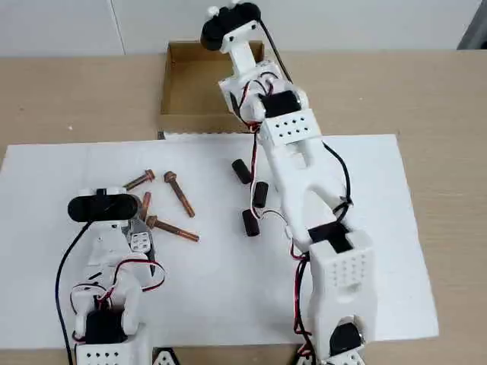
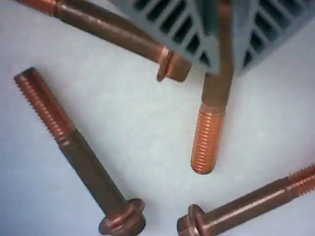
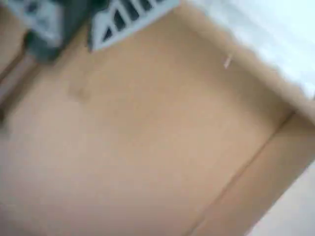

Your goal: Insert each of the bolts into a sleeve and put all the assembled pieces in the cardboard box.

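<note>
Step in hand: it looks as if you are taking one bolt (image 2: pixel 208 125) from the group near the left edge of the white sheet (image 1: pixel 68 163). One bolt already sits in a sleeve.
Grip advice: hold it high on the plain shank and leave enough length free to enter a sleeve. Check that it hangs straight before you carry it.
Neighbours: the other bolts (image 1: pixel 140 180) (image 1: pixel 179 195) (image 1: pixel 173 228) lie just beside it, so lift straight up rather than drag.
Sleeves: the loose black sleeves (image 1: pixel 242 171) (image 1: pixel 260 194) (image 1: pixel 251 222) lie near the sheet's middle, well apart from the bolts and close to the right arm.
Left arm: it is folded low at the near left corner of the desk (image 1: pixel 76 99). The left gripper (image 1: pixel 141 230) is down over that bolt's head end, and you cannot tell whether it is clamped.
Right arm: it is stretched across the sheet, with the right gripper (image 3: pixel 78 24) over the cardboard box (image 1: pixel 171 84) at the desk's far edge. You cannot tell whether it is apart or together.
</note>
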Motion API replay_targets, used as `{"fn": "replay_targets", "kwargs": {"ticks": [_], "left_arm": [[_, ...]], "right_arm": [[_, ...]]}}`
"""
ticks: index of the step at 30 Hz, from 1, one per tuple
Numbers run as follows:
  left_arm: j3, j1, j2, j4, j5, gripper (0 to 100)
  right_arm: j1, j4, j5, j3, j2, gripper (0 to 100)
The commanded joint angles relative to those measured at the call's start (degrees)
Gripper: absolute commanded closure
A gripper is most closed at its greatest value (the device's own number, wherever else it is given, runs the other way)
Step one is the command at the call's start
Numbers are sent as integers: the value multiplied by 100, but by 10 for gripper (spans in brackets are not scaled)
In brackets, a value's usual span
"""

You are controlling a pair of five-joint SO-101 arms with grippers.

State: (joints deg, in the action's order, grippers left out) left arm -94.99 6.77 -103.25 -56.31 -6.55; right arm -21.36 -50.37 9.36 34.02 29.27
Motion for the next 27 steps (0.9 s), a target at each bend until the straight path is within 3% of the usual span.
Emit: {"fn": "replay_targets", "kwargs": {"ticks": [1,12,17,27], "left_arm": [[31,9,-62,18,26,993],[31,35,-62,18,26,993],[31,35,-62,18,26,993],[31,35,-62,18,26,993]], "right_arm": [[40,-787,9,308,-673,995],[40,-3503,-18,308,-1411,991],[40,-4549,-958,308,-1437,991],[365,-4664,-1899,-141,-1051,975]]}}
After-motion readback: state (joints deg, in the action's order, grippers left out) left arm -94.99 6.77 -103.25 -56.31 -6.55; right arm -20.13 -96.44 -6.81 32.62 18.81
